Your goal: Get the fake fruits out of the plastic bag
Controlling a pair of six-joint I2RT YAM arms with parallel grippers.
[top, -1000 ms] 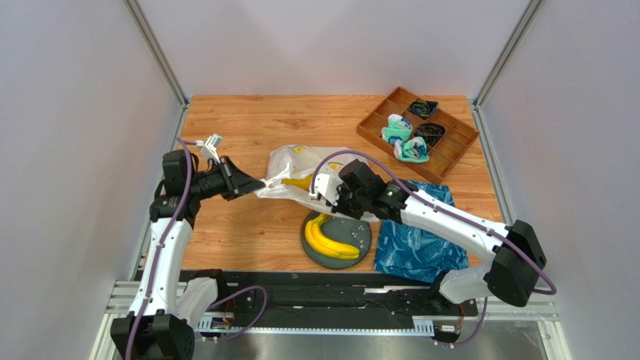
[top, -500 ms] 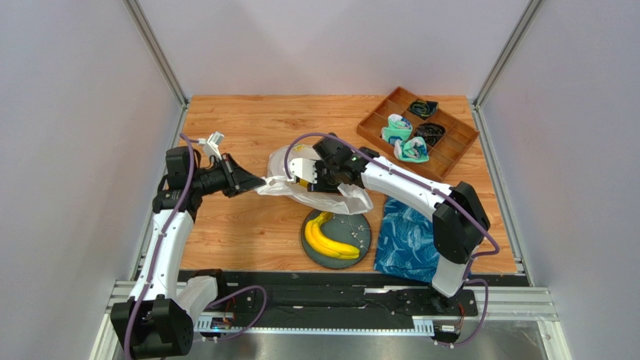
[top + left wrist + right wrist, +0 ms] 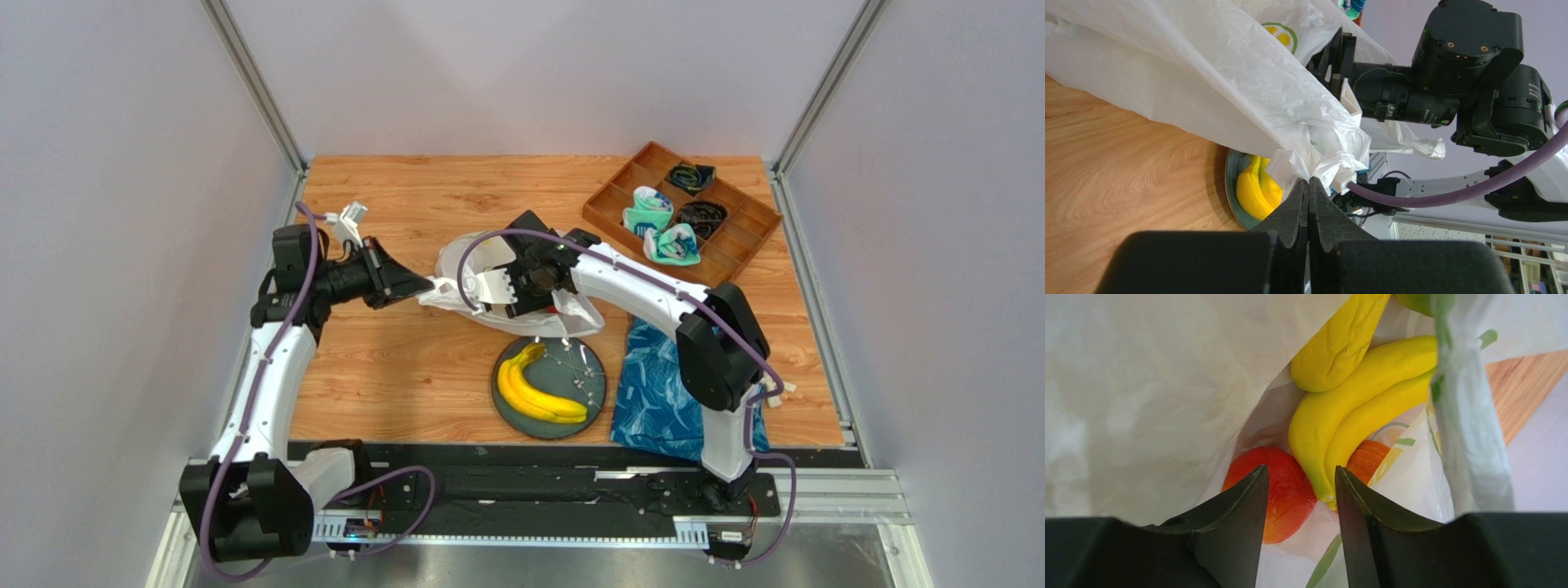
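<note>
The white plastic bag lies mid-table. My left gripper is shut on its left edge and holds it up. My right gripper is open and reaches into the bag's mouth. In the right wrist view its fingers frame a red-orange fruit, a yellow banana bunch and an orange ball; a greenish piece shows at the top. Another banana bunch lies on the dark plate, also in the left wrist view.
A blue patterned cloth lies right of the plate. A wooden divided tray with teal-and-white socks stands at the back right. Grey walls enclose the table on three sides.
My right gripper has moved from above the plate back and down into the bag's mouth. My left gripper has kept its hold and shifted slightly back.
</note>
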